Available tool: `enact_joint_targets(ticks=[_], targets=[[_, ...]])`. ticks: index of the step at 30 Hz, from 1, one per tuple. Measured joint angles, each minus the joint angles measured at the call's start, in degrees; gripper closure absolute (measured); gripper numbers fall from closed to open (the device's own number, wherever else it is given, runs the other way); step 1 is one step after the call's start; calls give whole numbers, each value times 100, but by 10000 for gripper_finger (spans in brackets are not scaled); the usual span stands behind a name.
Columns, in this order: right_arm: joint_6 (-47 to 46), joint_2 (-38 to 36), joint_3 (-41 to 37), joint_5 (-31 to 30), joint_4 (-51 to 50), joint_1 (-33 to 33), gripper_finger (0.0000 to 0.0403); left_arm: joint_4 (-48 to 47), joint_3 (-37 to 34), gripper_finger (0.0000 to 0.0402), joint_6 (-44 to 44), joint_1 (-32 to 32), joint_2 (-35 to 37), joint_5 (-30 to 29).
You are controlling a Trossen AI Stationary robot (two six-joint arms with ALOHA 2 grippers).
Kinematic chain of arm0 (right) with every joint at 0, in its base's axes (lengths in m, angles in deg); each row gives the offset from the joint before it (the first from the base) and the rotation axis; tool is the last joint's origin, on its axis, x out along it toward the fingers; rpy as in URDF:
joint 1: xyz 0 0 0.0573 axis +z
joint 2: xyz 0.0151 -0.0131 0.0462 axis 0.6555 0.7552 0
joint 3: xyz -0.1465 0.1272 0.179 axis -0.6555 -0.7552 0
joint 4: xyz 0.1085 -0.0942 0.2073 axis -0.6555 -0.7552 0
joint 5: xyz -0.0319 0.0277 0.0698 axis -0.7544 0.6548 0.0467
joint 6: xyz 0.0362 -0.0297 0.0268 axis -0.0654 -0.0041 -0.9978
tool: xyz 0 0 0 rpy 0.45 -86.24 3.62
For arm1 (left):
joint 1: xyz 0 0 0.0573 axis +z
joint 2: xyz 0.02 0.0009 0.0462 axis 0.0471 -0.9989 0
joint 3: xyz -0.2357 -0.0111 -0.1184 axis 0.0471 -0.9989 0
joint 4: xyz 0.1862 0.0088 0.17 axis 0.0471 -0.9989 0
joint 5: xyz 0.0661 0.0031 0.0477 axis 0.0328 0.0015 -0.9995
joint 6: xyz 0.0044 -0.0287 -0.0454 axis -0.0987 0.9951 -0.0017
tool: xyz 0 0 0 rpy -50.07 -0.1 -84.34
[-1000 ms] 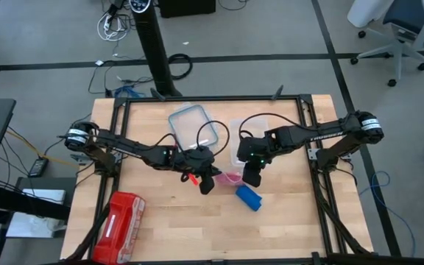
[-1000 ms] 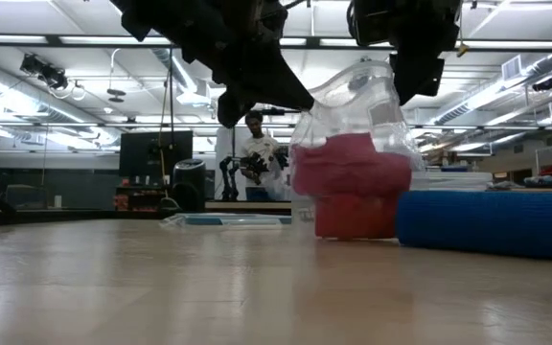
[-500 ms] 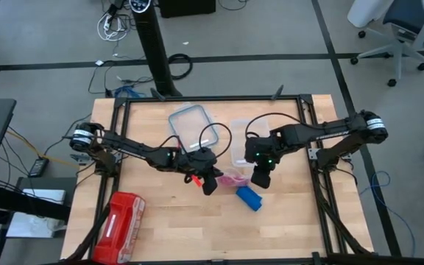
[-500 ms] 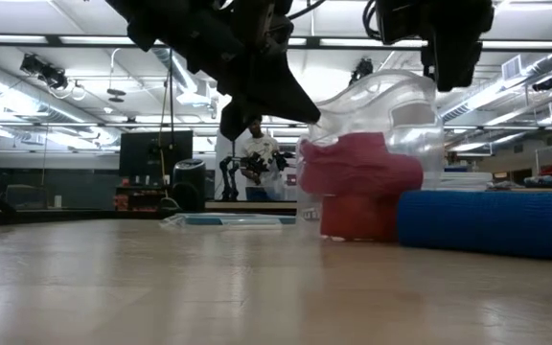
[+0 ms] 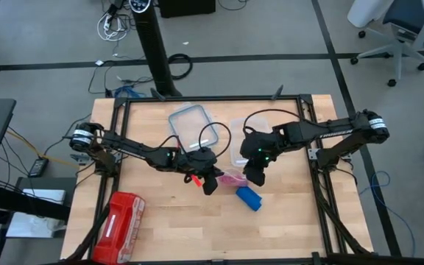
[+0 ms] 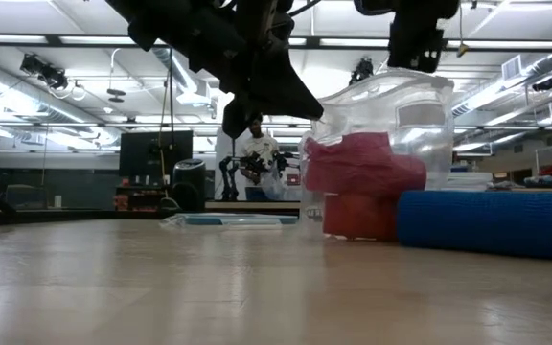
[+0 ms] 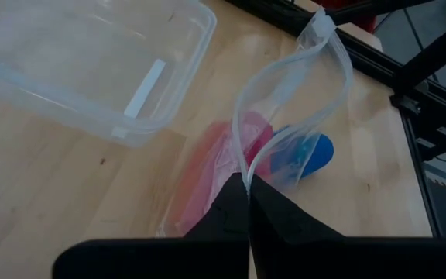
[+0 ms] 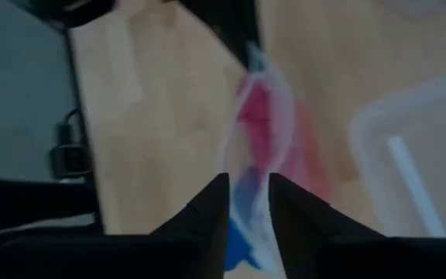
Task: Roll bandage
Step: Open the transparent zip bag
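Note:
The blue bandage (image 5: 249,197) lies as a rolled cylinder on its side on the table, next to a clear zip bag (image 5: 231,177) that holds pink-red rolls (image 6: 362,182). It also shows in the low view (image 6: 487,222) and, through the bag, in the left wrist view (image 7: 316,151). My left gripper (image 5: 209,182) is shut on the bag's rim. My right gripper (image 5: 252,175) is open with a narrow gap and hangs just above the bag's open mouth (image 8: 248,198), left of and above the bandage. My left gripper pinches the bag's mouth rim (image 7: 244,167) between its two fingers, slanting down from the table's left. The bag stands with its bottom on the table and its mouth held up and open. My right gripper is at the bag's top edge (image 6: 401,75); I cannot tell whether it touches it.
A clear container with a blue rim (image 5: 193,125) and a second clear tub (image 5: 240,143) sit behind the bag. A red plastic-wrapped pack (image 5: 120,217) lies at the near left. Bare wood lies in front of the bandage. A person stands in the room behind (image 6: 257,153).
My right gripper has swung toward the table's right edge, then come back and risen a little. The bag's mouth has spread wider toward the right and its top has flattened. The bandage has stayed where it was.

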Motion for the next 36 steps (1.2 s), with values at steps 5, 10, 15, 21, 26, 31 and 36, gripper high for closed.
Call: enact_joint_targets(ticks=[5,10,15,21,26,31,36], targets=[[37,62,-75,-5,-22,-106,266,18,0,401,6,0,0,-2],[130,199,-154,283,28,-126,258,47,0,401,10,0,0,-6],[280,361,-157,159,17,-109,265,120,0,401,13,2,0,-22],[345,614,-160,-180,-142,-139,274,196,0,401,14,2,1,-22],[-145,711,-164,-335,-251,-222,282,202,0,401,15,-21,2,-20],[-659,712,-164,-696,-368,-265,291,206,0,401,5,-33,2,-20],[-1168,712,-164,-846,-441,-404,304,212,0,401,-140,-31,2,-24]])
